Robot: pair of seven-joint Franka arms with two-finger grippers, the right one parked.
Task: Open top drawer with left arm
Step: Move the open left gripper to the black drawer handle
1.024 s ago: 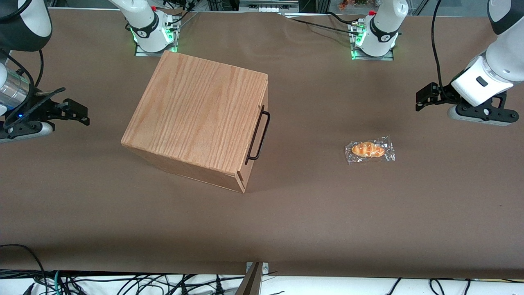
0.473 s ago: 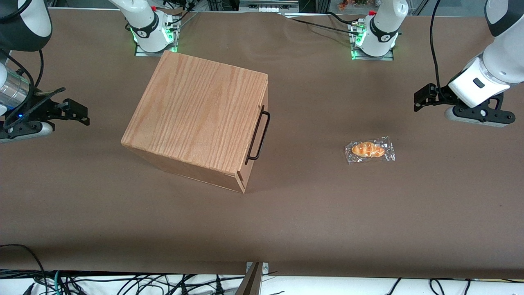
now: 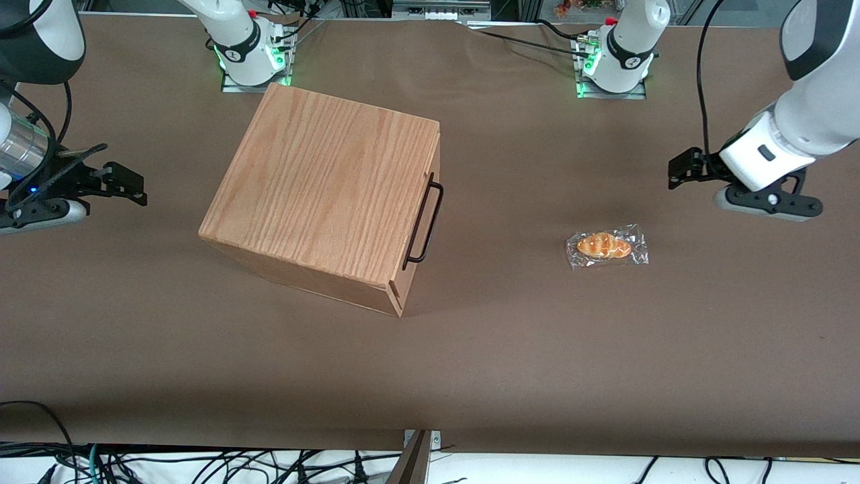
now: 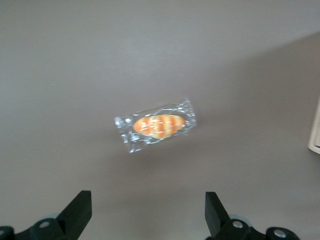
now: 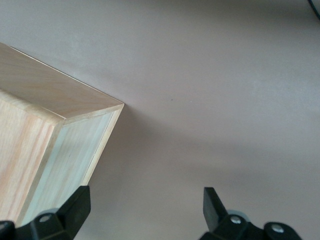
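The oak-grain box (image 3: 322, 188) stands mid-table, its front turned toward the working arm's end. The top drawer sits flush with the box, and of it I see mainly its thin black bar handle (image 3: 432, 223). My left gripper (image 3: 676, 173) hangs above the table well off toward the working arm's end, far from the handle. It is open with nothing between its fingers. In the left wrist view the gripper (image 4: 147, 200) looks down on a wrapped bread roll (image 4: 157, 126), with a pale wood edge of the box (image 4: 316, 131) at the frame's border.
The wrapped bread roll (image 3: 607, 246) lies on the brown table cover (image 3: 510, 349) between the gripper and the drawer's front, slightly nearer the front camera than the gripper. Two arm bases (image 3: 615, 57) stand along the table's back edge.
The left gripper has moved toward the box and a little nearer the front camera, still open. Box, drawer and bread roll have not moved.
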